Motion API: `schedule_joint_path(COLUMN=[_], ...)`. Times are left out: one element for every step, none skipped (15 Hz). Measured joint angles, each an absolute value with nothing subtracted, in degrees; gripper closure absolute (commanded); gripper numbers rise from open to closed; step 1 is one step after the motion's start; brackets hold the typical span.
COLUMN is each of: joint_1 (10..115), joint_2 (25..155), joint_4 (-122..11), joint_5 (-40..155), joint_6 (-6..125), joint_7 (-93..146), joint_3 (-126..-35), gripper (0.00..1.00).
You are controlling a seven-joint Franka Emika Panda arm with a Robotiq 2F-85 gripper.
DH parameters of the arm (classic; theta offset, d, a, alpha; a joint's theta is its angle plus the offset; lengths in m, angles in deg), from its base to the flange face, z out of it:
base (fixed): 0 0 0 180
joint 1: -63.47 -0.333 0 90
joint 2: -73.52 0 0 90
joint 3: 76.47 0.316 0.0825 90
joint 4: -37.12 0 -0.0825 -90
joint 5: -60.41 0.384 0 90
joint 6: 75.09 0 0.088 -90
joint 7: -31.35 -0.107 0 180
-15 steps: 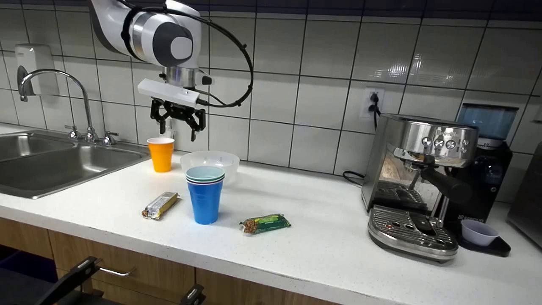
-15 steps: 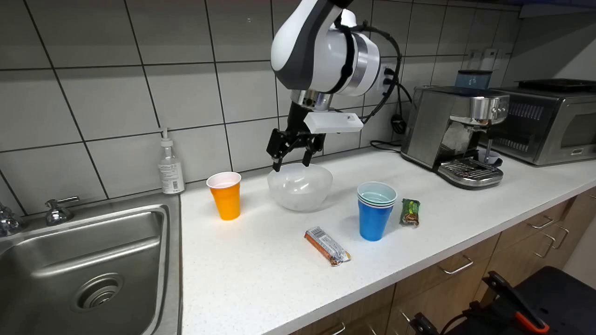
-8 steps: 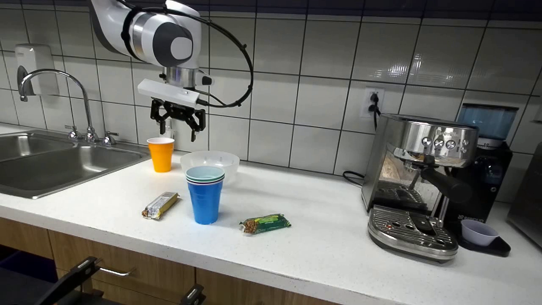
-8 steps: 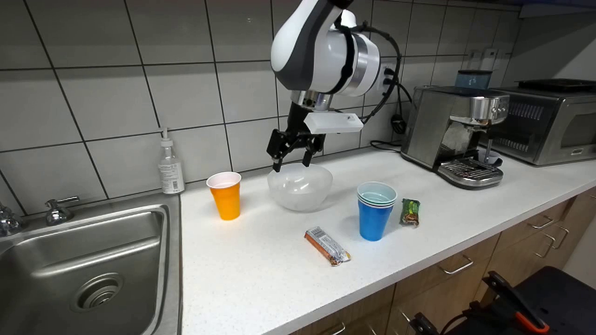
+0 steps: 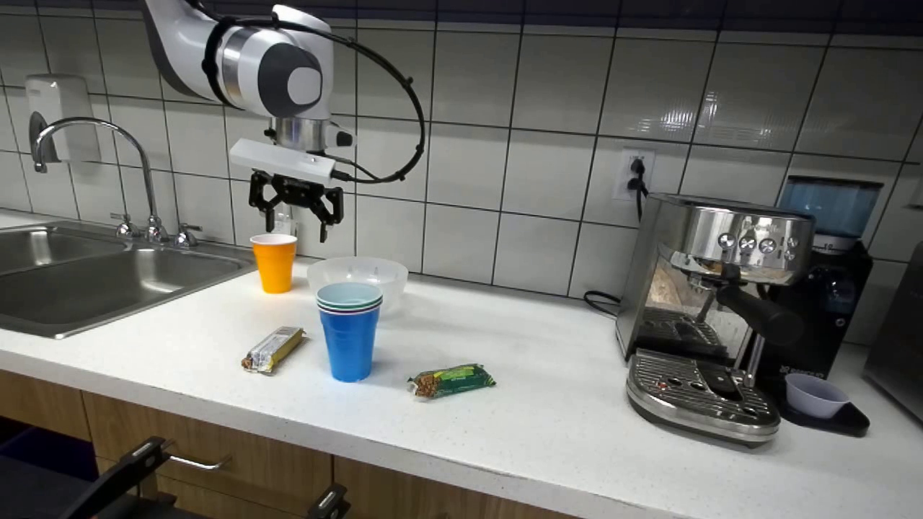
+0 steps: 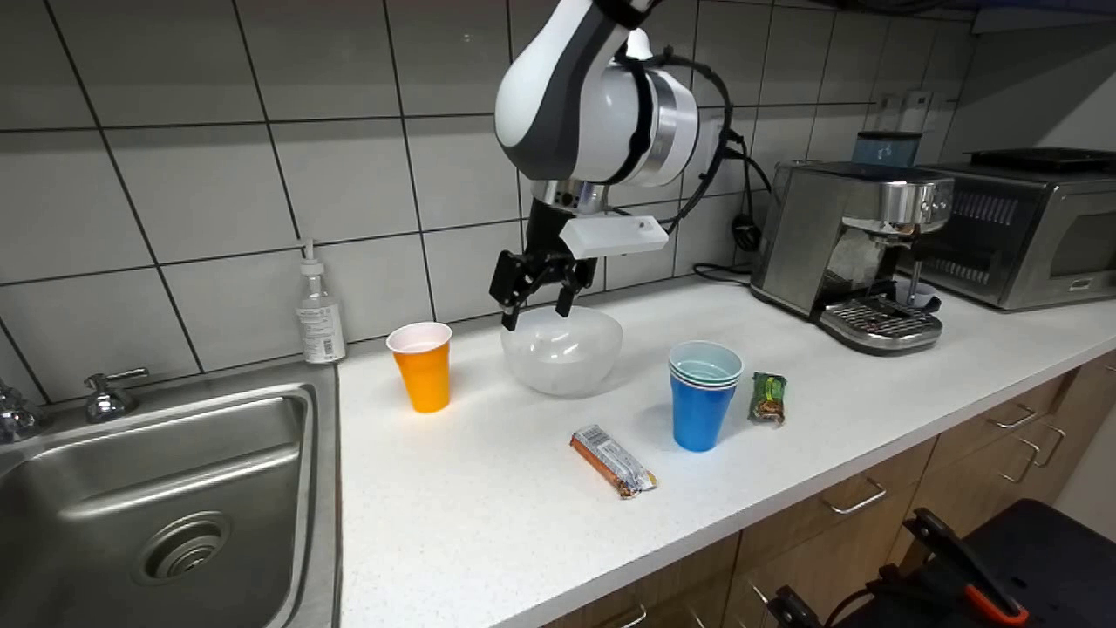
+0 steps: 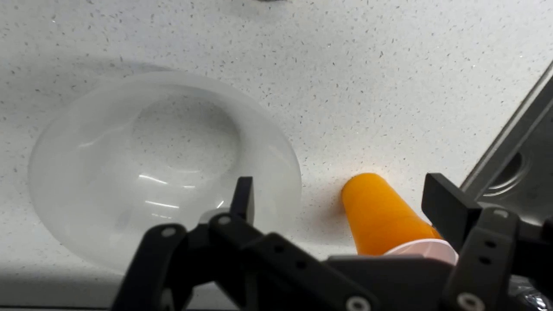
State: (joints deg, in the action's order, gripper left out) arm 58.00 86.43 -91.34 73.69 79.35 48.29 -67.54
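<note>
My black gripper (image 5: 296,232) is open and empty, with its fingers pointing down above the counter; it also shows in an exterior view (image 6: 535,319) and the wrist view (image 7: 341,192). An upright orange cup (image 5: 274,268) is nearest; in the wrist view the cup (image 7: 380,216) appears between the fingers, lower than them and untouched. A translucent bowl (image 6: 562,362) stands beside it, under one finger in the wrist view (image 7: 77,172). A stack of blue cups (image 5: 350,346) stands in front of the bowl. A snack bar (image 6: 613,460) and a green-wrapped bar (image 5: 452,380) lie either side of the stack.
A steel sink (image 6: 323,488) with a tall faucet (image 5: 148,180) borders the counter. A soap bottle (image 6: 320,318) stands by the tiled wall behind the orange cup. A coffee machine (image 5: 721,245) and a microwave (image 6: 1029,235) stand at the counter's far end.
The arm and open gripper have shifted slightly toward the sink and the orange cup within the last half second. They were still before that. The objects on the counter have not moved.
</note>
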Motion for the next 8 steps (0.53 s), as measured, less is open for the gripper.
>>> schedule_joint_path(joint_1=[57.96,57.86,57.73,57.57,57.46,57.36,57.3,57.25], joint_2=[86.85,87.36,87.91,88.46,89.04,89.59,90.12,90.64], joint_4=[-90.95,-90.5,-90.0,-89.47,-88.88,-88.28,-87.69,-87.08], joint_5=[73.41,73.21,72.96,72.63,72.19,71.71,71.29,70.92], joint_6=[79.49,79.65,79.84,79.98,80.05,80.15,80.27,80.42], joint_7=[48.27,48.27,48.24,48.17,48.09,47.94,47.78,47.65], joint_3=[-67.35,-67.21,-67.09,-67.03,-66.93,-66.83,-66.73,-66.65], gripper=[0.0,0.0,0.0,0.0,0.0,0.0,0.0,0.0])
